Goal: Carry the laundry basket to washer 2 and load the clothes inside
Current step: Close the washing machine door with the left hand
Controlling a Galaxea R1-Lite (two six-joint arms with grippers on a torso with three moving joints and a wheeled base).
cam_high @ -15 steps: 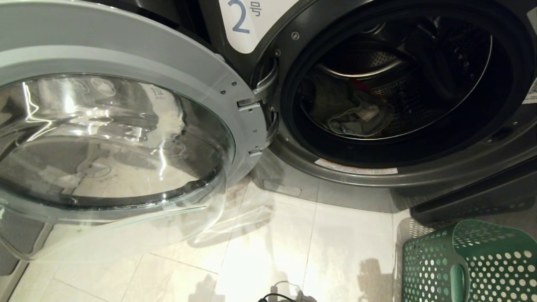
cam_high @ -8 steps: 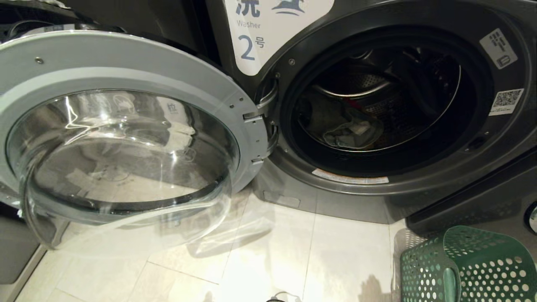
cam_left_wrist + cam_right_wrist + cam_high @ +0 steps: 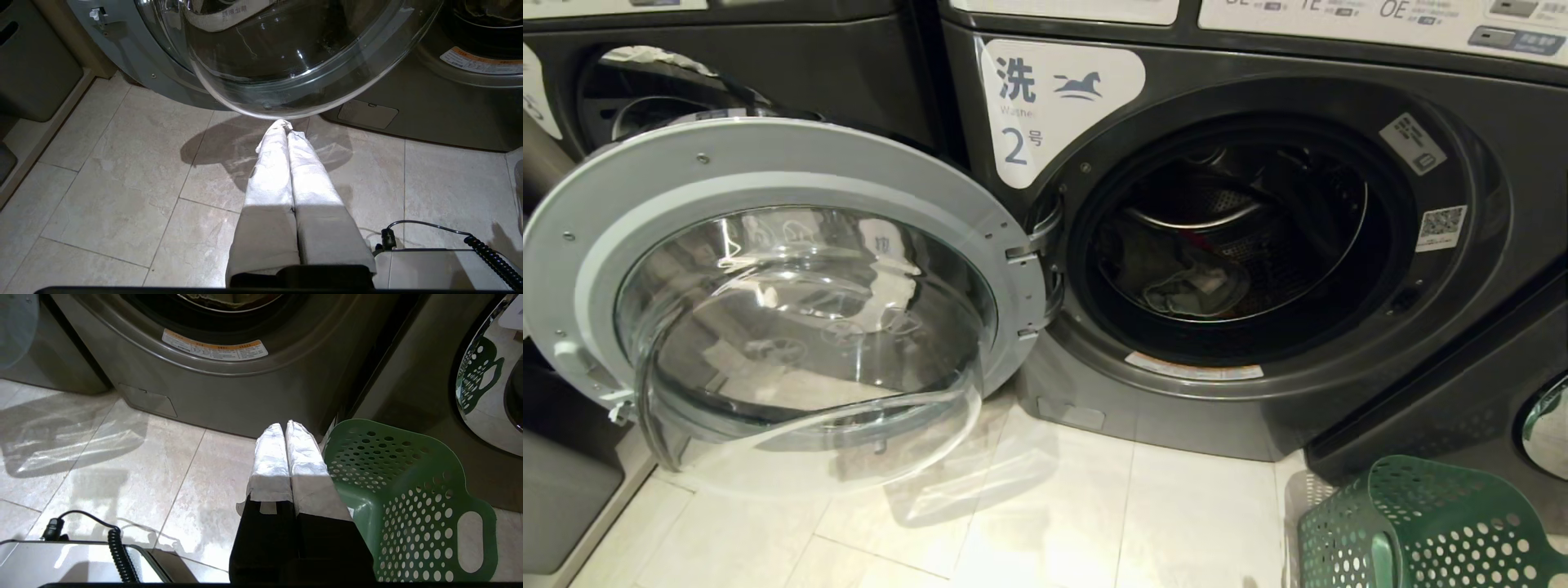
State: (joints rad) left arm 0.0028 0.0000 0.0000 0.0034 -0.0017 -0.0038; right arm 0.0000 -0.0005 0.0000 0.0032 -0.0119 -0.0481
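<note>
Both hands hang low over the pale tiled floor (image 3: 122,196) with their white-wrapped fingers pressed together and nothing between them. In its wrist view the left hand (image 3: 284,127) points at the bottom edge of the round glass door with a grey rim (image 3: 792,302), which stands swung wide open just ahead of its fingertips; whether they touch the glass cannot be told. The right hand (image 3: 284,429) points at the base panel of the dark grey front-loading washer 2 (image 3: 229,392), with the dark green perforated plastic laundry basket (image 3: 408,490) just beside its fingers, on the side away from the left hand. The basket stands upright on the floor against the machine's lower corner, its open mouth facing up and one oval handle cut-out facing sideways; no clothes show inside it. Beyond and above the right hand, the open drum holds crumpled greyish-green clothes (image 3: 1188,282). Left of the drum opening, a white label (image 3: 1054,102) carries a blue Chinese character, a blue horse logo, the faint word "Washer" and a large "2". A QR-code sticker (image 3: 1441,229) sits on the far side of the opening, and an orange-edged warning strip (image 3: 214,349) runs under it, its print too small to read.
</note>
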